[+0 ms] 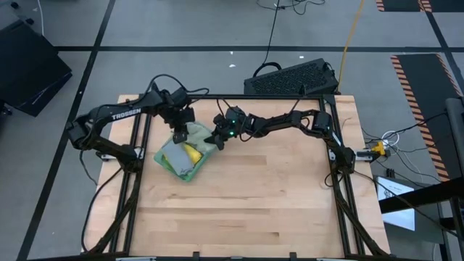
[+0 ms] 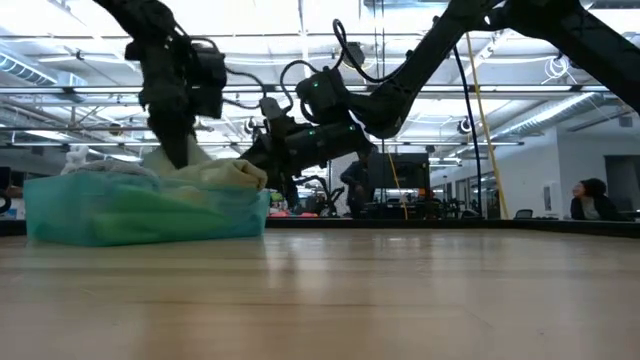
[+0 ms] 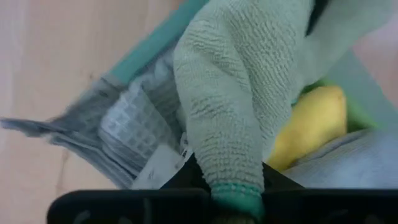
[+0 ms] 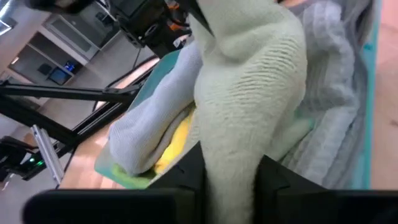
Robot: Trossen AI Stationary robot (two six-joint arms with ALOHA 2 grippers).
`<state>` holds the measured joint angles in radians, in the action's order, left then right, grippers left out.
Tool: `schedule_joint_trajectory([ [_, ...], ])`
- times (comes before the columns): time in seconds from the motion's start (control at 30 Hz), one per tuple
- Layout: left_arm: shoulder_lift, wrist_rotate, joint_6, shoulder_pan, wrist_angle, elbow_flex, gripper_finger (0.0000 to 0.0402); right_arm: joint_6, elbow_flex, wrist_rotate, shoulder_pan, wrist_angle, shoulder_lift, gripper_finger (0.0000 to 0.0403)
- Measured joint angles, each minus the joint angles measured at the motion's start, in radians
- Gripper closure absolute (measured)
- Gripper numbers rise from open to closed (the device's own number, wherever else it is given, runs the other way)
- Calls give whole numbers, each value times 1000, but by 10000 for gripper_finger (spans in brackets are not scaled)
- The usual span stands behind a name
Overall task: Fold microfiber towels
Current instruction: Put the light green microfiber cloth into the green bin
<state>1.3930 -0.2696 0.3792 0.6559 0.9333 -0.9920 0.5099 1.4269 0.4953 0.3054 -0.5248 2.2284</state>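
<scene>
Well, I see plenty of bare table (image 1: 254, 203) toward the near edge and to the right of both tools; the pile (image 1: 183, 156) sits left of centre, toward the far edge, and close to the left frame rail.

Left tool (image 1: 179, 135) is closed on a pale sage towel (image 3: 236, 106), pinching a hemmed edge between its fingers, directly over the pile. Right tool (image 1: 217, 139) sits just right of the pile, and in its wrist view the same pale towel (image 4: 249, 81) runs down between its fingers, which are opening.

Between the tools the sage towel hangs bunched, its long run lying left to right. Below it lie a grey towel (image 3: 134, 127), a yellow one (image 3: 311, 124) and a light blue one (image 4: 152, 124), all in a teal bin.
</scene>
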Motion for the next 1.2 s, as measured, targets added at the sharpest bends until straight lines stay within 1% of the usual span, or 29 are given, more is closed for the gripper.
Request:
schedule_joint_trajectory([
  [0.07, 0, -1, -6, 4, -21, 35, 380, 5, 0, 4, 0, 9, -1, 317],
  [0.13, 0, 0, -3, 8, -27, 56, 373, 11, -1, 4, 4, 54, -25, 294],
  [0.27, 0, 25, 14, 20, -37, 81, 370, -51, -1, 0, 23, 120, -89, 258],
  [0.37, 0, 44, 16, 32, -63, 94, 369, -105, 0, -1, 37, 181, -133, 243],
  [0.43, 0, 54, 16, 41, -74, 96, 369, -141, 0, 5, 43, 217, -153, 242],
  [0.5, 0, 55, 16, 45, -74, 96, 368, -173, 0, 35, 43, 218, -165, 251],
  [0.57, 0, 56, 17, 45, -76, 97, 368, -201, 0, 78, 37, 171, -169, 271],
  [0.6, 0, 56, 20, 45, -76, 97, 368, -206, 0, 82, 30, 154, -169, 284],
  [0.77, 0, 19, 45, 45, -84, 98, 367, -176, -1, 3, -2, 73, -102, 371],
  [0.83, 0, 15, 44, 45, -101, 98, 367, -162, -1, -46, -9, 65, -83, 394],
  [0.93, 0, 12, 31, 45, -127, 98, 367, -150, 0, -101, -13, 91, -63, 390],
  [1.0, 0, 17, 20, 45, -134, 98, 367, -155, 0, -109, -12, 110, -52, 387],
  [1.07, 0, 46, 2, 45, -138, 98, 365, -161, -1, -110, -13, 109, -47, 390],
  [1.13, 0, 79, -21, 45, -141, 97, 355, -163, 0, -110, -13, 104, -49, 397],
  [1.2, 0, 98, -27, 44, -137, 84, 330, -163, 0, -124, -13, 112, -50, 401],
])
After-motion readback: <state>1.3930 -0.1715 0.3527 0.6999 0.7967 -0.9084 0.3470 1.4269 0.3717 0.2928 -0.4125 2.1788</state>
